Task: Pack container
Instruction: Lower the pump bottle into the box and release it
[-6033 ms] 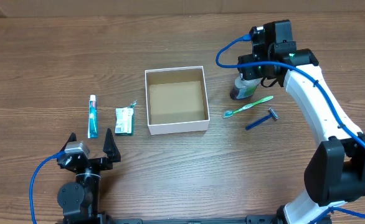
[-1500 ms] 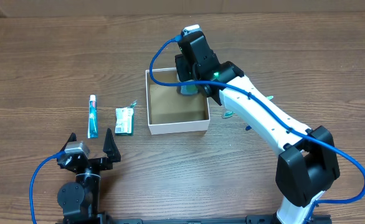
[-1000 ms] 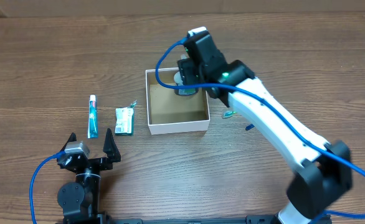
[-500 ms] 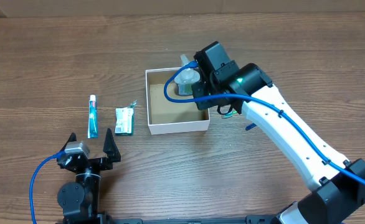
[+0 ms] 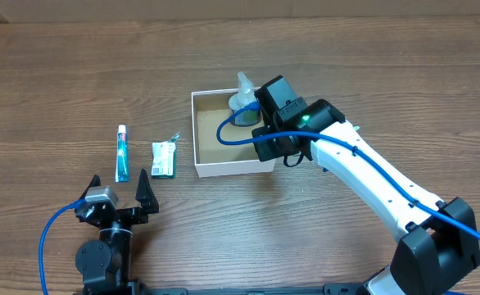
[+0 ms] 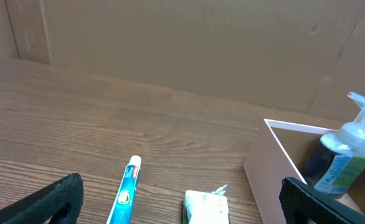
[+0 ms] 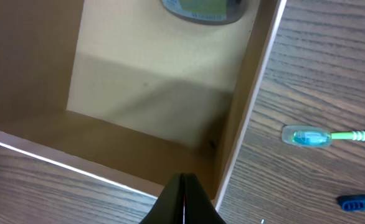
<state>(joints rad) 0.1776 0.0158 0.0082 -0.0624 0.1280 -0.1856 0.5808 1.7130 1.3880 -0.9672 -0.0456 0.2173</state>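
One item is in: a pump bottle stands upright in the far right corner of the container, which sits mid-way across the table. The right claw hangs over the container's right wall, pinched fully closed on nothing. The left claw sits at the near edge, spread wide, empty. Not yet packed: toothpaste tube and small packet left of the container, toothbrush and blue razor to its right. Judged early; four items to go.
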